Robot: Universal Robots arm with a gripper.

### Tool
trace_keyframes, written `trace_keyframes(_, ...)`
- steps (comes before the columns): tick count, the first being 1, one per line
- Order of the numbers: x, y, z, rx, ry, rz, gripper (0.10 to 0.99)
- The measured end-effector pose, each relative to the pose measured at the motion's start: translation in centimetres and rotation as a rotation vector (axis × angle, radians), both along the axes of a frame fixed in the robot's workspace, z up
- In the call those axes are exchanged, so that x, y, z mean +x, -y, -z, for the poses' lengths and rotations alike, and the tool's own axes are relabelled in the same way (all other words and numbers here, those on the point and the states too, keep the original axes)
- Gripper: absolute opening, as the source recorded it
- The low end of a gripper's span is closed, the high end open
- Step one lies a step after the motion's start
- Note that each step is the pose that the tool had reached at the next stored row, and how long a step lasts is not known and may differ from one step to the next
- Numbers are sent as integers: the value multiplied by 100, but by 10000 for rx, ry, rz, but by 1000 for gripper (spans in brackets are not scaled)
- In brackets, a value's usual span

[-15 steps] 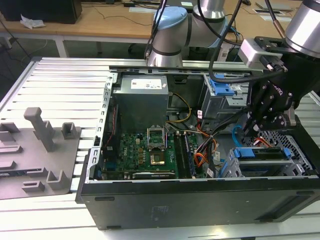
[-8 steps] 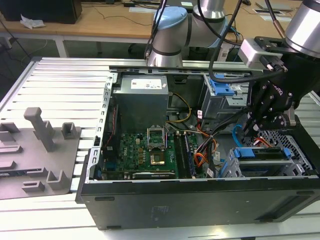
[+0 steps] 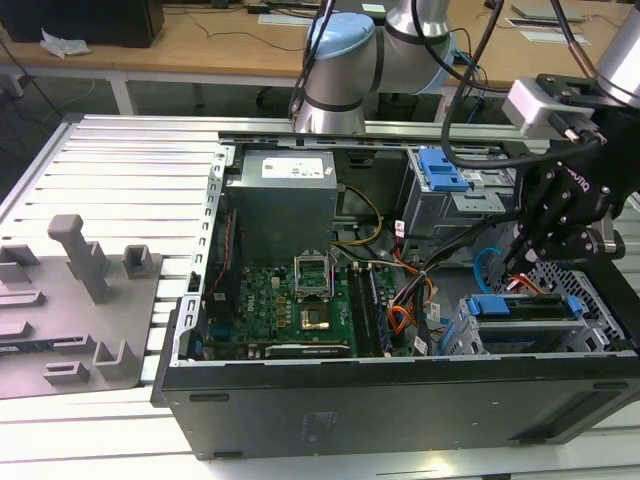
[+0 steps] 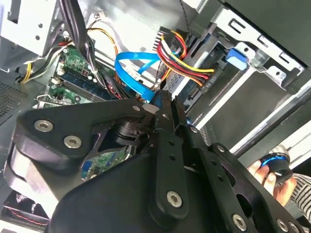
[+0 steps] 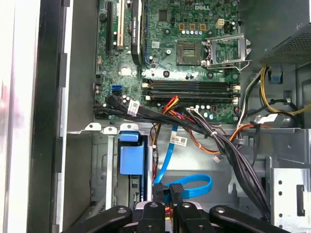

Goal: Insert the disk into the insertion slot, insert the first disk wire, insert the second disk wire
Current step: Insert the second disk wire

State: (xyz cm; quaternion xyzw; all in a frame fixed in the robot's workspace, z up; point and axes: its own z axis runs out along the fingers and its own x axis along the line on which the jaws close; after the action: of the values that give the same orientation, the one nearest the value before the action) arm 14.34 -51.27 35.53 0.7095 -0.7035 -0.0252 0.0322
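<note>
Black linkage of my claw (image 5: 167, 196) fills the near view, pinched on the second disk wire (image 5: 189, 185) (disk (image 3: 527, 306) already seated in the insertion slot (image 3: 560, 335) at the exterior view's right); its plug needs aligning.

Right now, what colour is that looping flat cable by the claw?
Light blue cable, clearest in the first wrist view.

A ribbed aluminium worktop (image 3: 110, 160) is spanning the exterior view, lit evenly from above. A grey moulded fixture plate (image 3: 70, 320) is lying on it toward the exterior view's left. Behind, a wooden desk (image 3: 200, 50) is running across, with crumpled white paper (image 3: 62, 43) sitting on it.
</note>
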Motion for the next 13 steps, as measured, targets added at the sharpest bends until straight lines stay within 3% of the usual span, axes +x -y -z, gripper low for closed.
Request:
trace_keyframes(6, 3, 124, 3, 1, 0, 0, 161)
trace_keyframes(13, 47, 148, 38, 2, -1, 0, 161)
